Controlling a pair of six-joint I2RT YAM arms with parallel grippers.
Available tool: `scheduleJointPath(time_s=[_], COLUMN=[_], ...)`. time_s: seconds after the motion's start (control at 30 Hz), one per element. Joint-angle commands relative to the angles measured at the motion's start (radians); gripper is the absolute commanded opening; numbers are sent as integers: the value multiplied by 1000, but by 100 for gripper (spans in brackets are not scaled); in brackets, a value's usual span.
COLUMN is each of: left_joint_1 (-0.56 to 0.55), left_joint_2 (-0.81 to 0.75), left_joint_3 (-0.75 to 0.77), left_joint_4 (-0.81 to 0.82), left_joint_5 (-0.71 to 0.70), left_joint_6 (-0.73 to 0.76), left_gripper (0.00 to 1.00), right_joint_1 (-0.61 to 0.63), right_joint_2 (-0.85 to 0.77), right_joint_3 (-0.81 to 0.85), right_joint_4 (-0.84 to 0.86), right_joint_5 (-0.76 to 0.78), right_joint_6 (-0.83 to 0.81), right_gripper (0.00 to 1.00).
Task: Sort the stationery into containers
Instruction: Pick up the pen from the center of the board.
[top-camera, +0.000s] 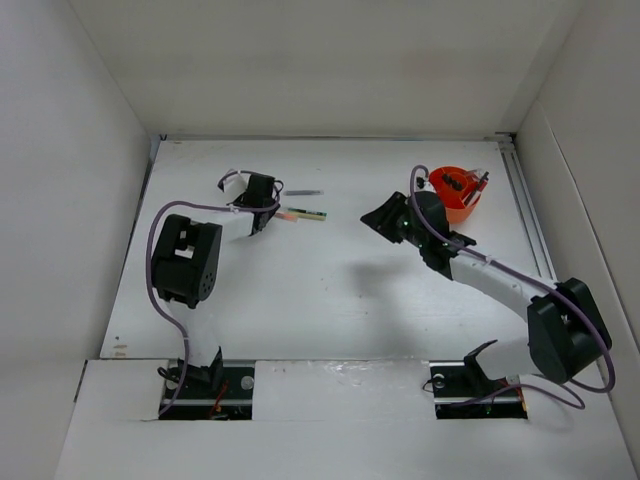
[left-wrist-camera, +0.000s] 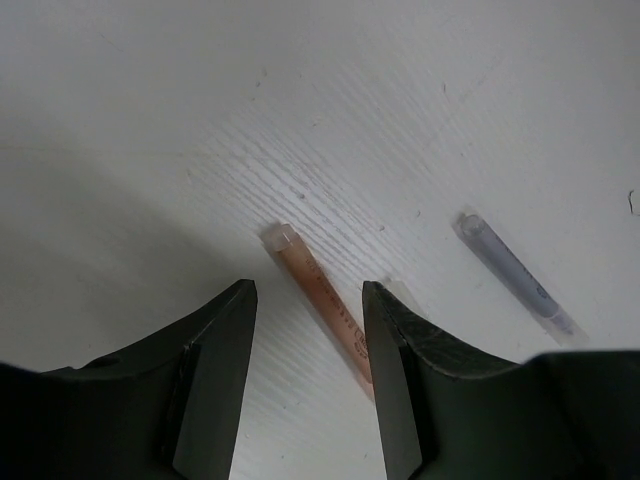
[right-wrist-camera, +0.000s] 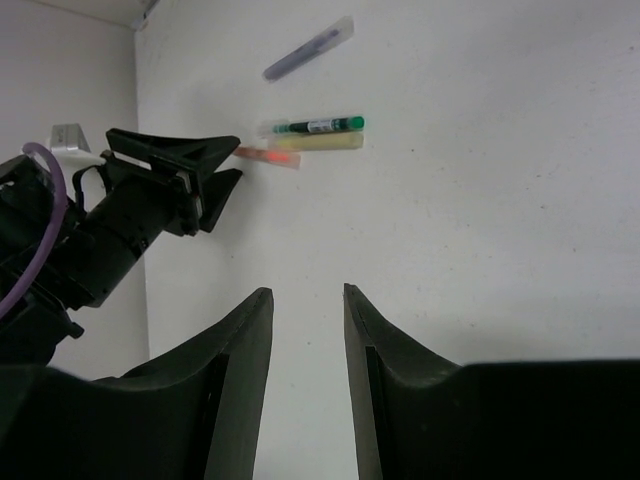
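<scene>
1. Because the left end effector (left-wrist-camera: 310, 292) stands released with its jaws astride the pink pen (left-wrist-camera: 300, 262), I judge it is lined up for a pick. The pen lies flat on the bench (left-wrist-camera: 150, 120), running from between the tips to under the jaw at 3 o'clock, and it is not yet pinched.
2. Seen from above, the pen stretches toward 3 o'clock from that end effector. A green marker (top-camera: 312, 215) lies just beside its far end, and a grey stick (top-camera: 300, 191) lies apart at 2 o'clock.
3. The right end effector (right-wrist-camera: 305, 295) is released and empty. It hovers over bare bench, probably held aside so it does not crowd the left arm's reach.
4. The orange organiser (top-camera: 458, 205) sits at 2 o'clock from the right end effector, near the bench's far right edge. It holds some dark and red pieces (top-camera: 455, 183).
5. The four loose pieces lie well apart from the organiser, so each calls for a carry across the bench.
</scene>
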Motion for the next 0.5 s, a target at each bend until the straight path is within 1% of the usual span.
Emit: scheduleJointPath(time_s=[0.0, 0.17, 0.23, 0.27, 0.3, 0.4, 0.47], left_joint_1=[-6, -6, -6, -6, -6, -6, -6], left_joint_2=[17, 52, 66, 66, 66, 66, 78], left_joint_3=[45, 117, 137, 137, 137, 137, 152], left_joint_4=[-20, -69, -78, -78, -78, -87, -130], left_joint_5=[-3, 7, 20, 20, 20, 2, -10], left_joint_6=[8, 51, 85, 95, 96, 115, 126], left_gripper=[44, 44, 41, 32, 30, 27, 27], right_joint_1=[12, 22, 22, 22, 13, 12, 3], right_joint_2=[26, 36, 36, 36, 36, 36, 27], right_joint_3=[39, 48, 48, 48, 48, 48, 48], right_joint_4=[50, 50, 50, 50, 50, 50, 50], right_joint_5=[-15, -15, -15, -15, -24, -24, -33], right_joint_6=[-17, -17, -17, -17, -17, -17, -17], right_gripper=[40, 40, 40, 40, 40, 40, 40])
